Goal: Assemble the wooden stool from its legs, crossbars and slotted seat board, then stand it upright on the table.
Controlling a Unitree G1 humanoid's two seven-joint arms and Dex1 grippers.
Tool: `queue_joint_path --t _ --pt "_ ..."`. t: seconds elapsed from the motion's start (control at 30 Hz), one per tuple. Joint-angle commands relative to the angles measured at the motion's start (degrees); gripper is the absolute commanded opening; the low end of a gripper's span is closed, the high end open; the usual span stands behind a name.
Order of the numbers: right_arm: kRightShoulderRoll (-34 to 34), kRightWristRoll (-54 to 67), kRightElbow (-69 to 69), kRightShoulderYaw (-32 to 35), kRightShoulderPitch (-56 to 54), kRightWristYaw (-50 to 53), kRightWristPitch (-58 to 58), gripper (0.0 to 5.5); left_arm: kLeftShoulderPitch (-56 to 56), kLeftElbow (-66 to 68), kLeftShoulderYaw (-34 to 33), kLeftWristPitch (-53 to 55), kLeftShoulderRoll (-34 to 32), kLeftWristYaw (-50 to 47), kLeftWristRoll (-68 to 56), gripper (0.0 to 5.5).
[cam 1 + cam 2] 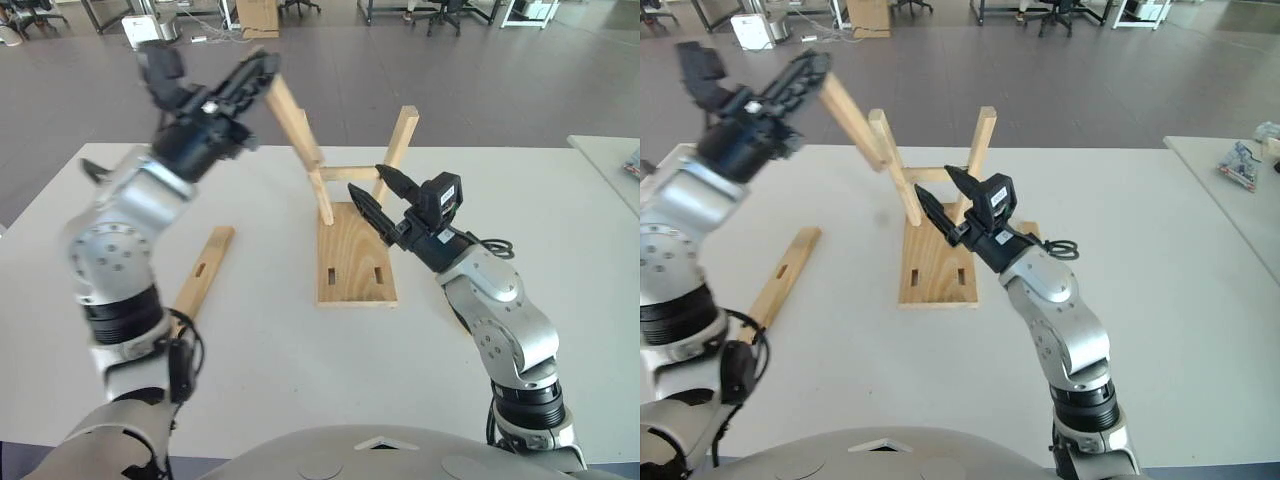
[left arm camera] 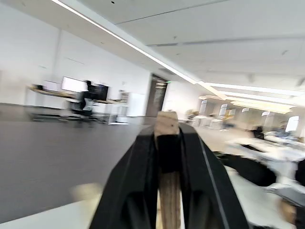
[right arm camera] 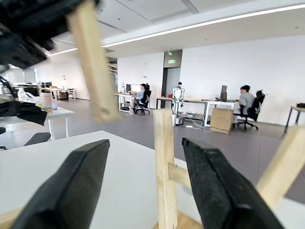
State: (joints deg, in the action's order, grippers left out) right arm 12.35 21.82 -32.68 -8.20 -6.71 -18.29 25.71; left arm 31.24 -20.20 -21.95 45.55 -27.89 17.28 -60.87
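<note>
First, the head views: the left gripper [image 1: 262,72] is clamped on a raised, tilted leg [image 1: 850,120] over the table, just left of its middle. The board [image 1: 355,270] lies flat mid-table. Two legs [image 1: 898,175] stand in its far end, joined by a crossbar [image 1: 350,173]. A spare leg [image 1: 205,268] lies to the left. The right gripper [image 1: 365,182], fingers apart, hangs near the crossbar. Left wrist view: the fingers [image 2: 205,181] pinch the leg's end. Right wrist view: an upright leg shows between the spread fingers [image 3: 76,191].
</note>
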Motion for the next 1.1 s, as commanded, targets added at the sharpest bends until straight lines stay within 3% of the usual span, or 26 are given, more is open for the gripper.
queue_joint_path --t 0.03,0.13,0.3,0.7,1.1 --pt "-1.23 -2.98 -1.80 -1.37 3.38 3.43 0.10 2.83 -14.52 6.61 2.56 -10.60 -6.22 6.04 17.50 0.40" --pt "-1.80 -3.84 -2.42 -1.81 4.59 4.44 -0.22 2.83 -24.19 8.83 3.75 -20.15 -4.19 6.11 27.45 0.40" --pt "-2.05 -4.55 -2.44 -1.37 4.04 4.72 -0.29 2.83 -30.93 11.48 2.75 -28.70 0.37 2.65 34.76 0.40" --pt "-0.87 -5.72 -2.11 0.71 3.19 4.26 -1.39 2.83 -37.37 4.95 1.76 -27.42 3.38 1.85 34.72 0.40" --pt "-1.38 -5.07 -2.07 0.81 2.30 3.23 -0.88 2.83 -34.58 7.74 3.51 -30.06 5.43 1.56 36.97 0.40"
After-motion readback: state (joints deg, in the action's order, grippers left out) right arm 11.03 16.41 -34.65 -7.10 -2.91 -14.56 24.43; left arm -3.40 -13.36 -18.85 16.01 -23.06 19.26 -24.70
